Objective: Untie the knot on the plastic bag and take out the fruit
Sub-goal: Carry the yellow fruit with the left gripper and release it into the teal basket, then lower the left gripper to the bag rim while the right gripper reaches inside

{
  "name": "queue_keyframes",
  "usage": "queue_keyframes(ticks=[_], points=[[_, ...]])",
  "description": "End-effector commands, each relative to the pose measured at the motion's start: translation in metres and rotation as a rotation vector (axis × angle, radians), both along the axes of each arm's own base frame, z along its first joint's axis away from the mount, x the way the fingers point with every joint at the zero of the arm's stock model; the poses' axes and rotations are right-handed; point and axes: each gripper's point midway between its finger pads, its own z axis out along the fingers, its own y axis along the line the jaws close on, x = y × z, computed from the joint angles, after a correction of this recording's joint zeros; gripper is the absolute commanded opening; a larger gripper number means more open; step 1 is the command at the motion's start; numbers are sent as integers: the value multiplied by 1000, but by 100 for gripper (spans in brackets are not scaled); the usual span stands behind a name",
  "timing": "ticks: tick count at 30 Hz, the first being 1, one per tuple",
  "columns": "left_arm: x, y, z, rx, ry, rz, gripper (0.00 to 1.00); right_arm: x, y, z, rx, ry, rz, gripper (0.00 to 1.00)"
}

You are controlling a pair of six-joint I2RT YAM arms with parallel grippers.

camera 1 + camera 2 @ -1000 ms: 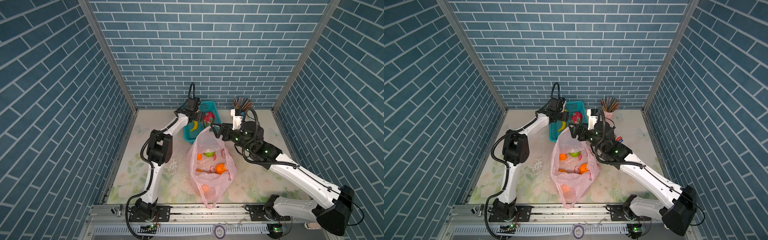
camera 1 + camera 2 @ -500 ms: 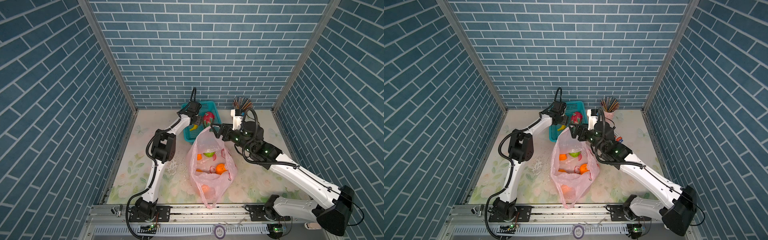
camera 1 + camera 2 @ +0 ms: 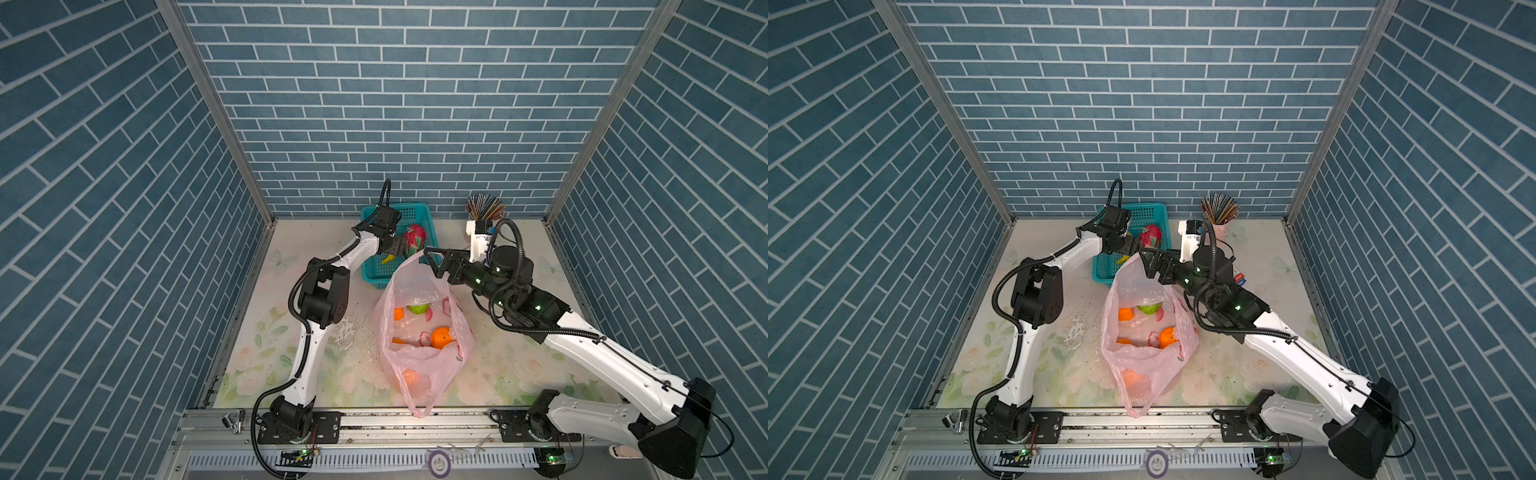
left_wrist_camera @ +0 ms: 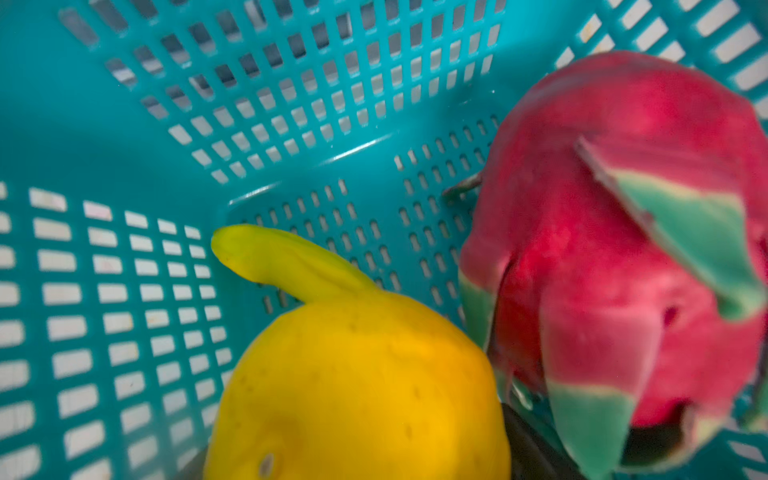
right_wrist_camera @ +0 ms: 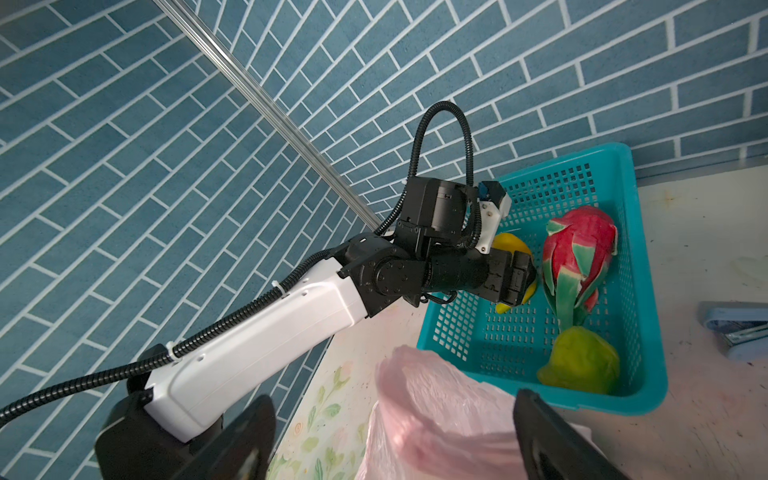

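The pink plastic bag [image 3: 419, 357] [image 3: 1142, 357] stands with its mouth open; no knot shows. Inside lie fruit: oranges [image 3: 441, 336] and a green one [image 3: 417, 308]. My right gripper [image 3: 434, 262] [image 5: 395, 399] is open, its fingers wide on either side of the bag's raised top edge [image 5: 436, 424]. My left gripper [image 3: 397, 245] is down in the teal basket [image 3: 415, 208], with a yellow banana between its jaws; they are open and do not press it. A dragon fruit [image 4: 615, 249] [image 5: 577, 253] lies beside it.
The basket [image 5: 648, 332] also holds a green fruit [image 5: 579, 359]. A cup of coloured sticks [image 3: 484, 208] stands at the back wall. A blue stapler-like object [image 5: 735, 328] lies right of the basket. Brick walls close three sides.
My left wrist has dipped slightly lower into the basket. The right arm and the bag have not moved.
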Motion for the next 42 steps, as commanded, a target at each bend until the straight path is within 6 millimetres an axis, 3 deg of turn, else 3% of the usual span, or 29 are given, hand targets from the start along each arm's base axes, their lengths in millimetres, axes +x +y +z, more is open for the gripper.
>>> queue_keyframes(ticks=[1, 7, 13, 21, 27, 31, 34, 42], points=[[3, 3, 44, -55, -78, 21, 87, -5, -5, 10, 60, 2, -1, 90], [-8, 9, 84, -86, -136, 31, 87, -11, -9, 10, 75, 8, 4, 89], [-34, 10, 147, -201, -232, 21, 87, -18, -10, 8, 78, 10, 25, 89], [-103, -1, 225, -464, -361, -121, 87, -34, -2, -8, 30, 31, 92, 87], [-168, -6, 263, -639, -453, -275, 87, -51, 6, -31, -58, 57, 160, 82], [-202, -4, 269, -682, -472, -345, 87, -61, 9, -49, -125, 87, 193, 81], [-220, -4, 260, -679, -442, -393, 87, -71, 12, -59, -144, 107, 225, 79], [-249, 5, 196, -566, -254, -389, 87, -102, -1, -97, -196, 189, 238, 86]])
